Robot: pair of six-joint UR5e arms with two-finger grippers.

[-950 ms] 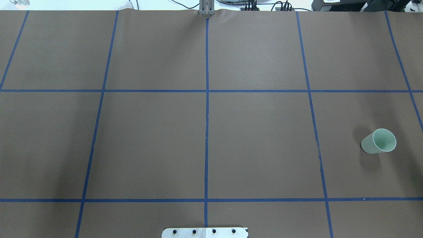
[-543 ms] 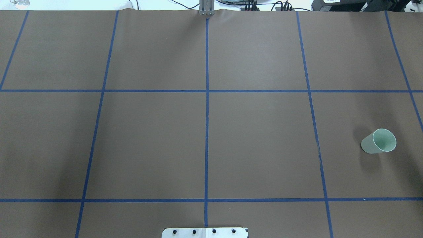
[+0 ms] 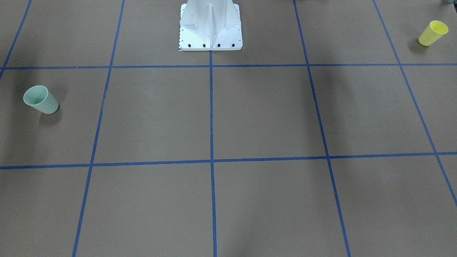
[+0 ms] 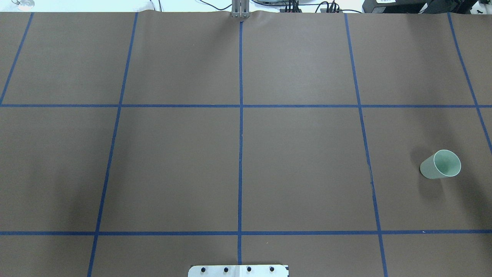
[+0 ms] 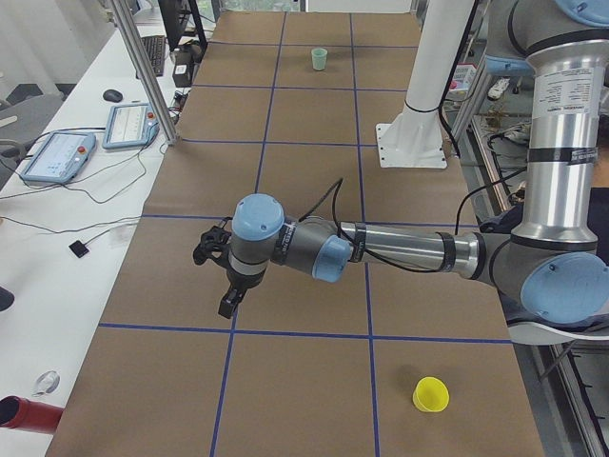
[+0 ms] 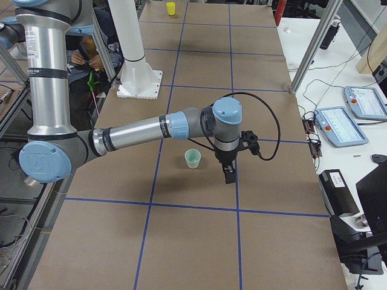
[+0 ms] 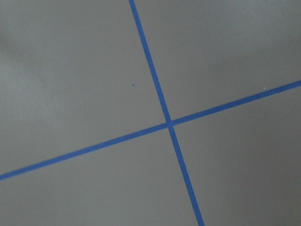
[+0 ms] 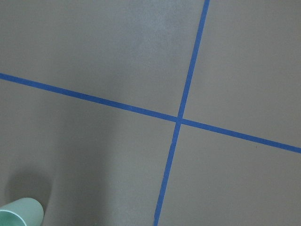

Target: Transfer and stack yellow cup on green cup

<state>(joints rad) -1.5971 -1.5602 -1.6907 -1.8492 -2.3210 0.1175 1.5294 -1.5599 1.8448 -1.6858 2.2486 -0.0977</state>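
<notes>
First, locate the small, tapered, bright yellow plastic cup. It stands upright, mouth up, on the brown paper-covered table, close to the table's end on the robot's left and towards the robot-side edge. The small, tapered, pale mint-green plastic cup stands upright in the outermost full column of grid cells on the robot's right, well apart from the yellow cup. Between the two cups lies flat brown paper crossed by blue tape lines.

Compare the overhead view with the earlier frames: the green cup sits at the same spot, and the table surface looks the same.

The left gripper hangs above the table beyond the yellow cup, well apart from it. Its wrist camera looks straight down on a tape crossing. The right gripper hangs high above the table, well clear of the green cup, on the side away from the robot; its wrist camera catches the cup's rim in the lower left corner. Only the side views show these grippers, so you cannot tell how wide the fingers stand. No cup sits between either pair.

Note the white pedestal base midway along the robot-side edge. An aluminium post and control tablets stand along the operators' side.
</notes>
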